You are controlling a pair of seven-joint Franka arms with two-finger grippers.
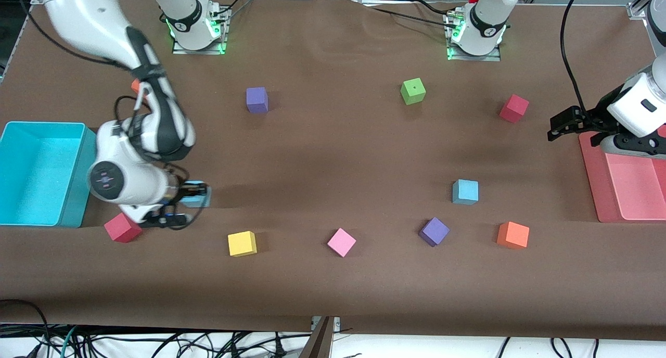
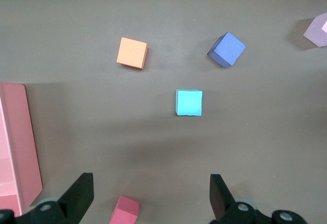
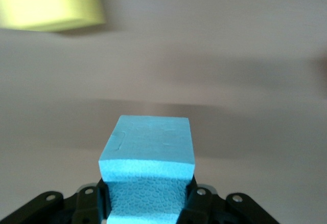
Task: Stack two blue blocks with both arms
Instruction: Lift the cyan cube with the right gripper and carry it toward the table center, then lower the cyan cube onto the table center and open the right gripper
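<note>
Nearest the front camera lie a yellow cube (image 1: 242, 243), a pink cube (image 1: 341, 242), a purple cube (image 1: 434, 231) and an orange cube (image 1: 513, 235), with a red cube (image 1: 122, 227) toward the right arm's end of the table. A bit farther from that camera, the right gripper (image 1: 190, 195) squeezes one blue block (image 3: 148, 155) tight beside the big cyan bin (image 1: 41, 170), and the other blue block (image 1: 465, 191) sits alone on the brown table (image 1: 333, 155). The left gripper (image 1: 564, 125) waits with its fingers wide apart and nothing in them, over the table beside the pink tray (image 1: 624, 183).
</note>
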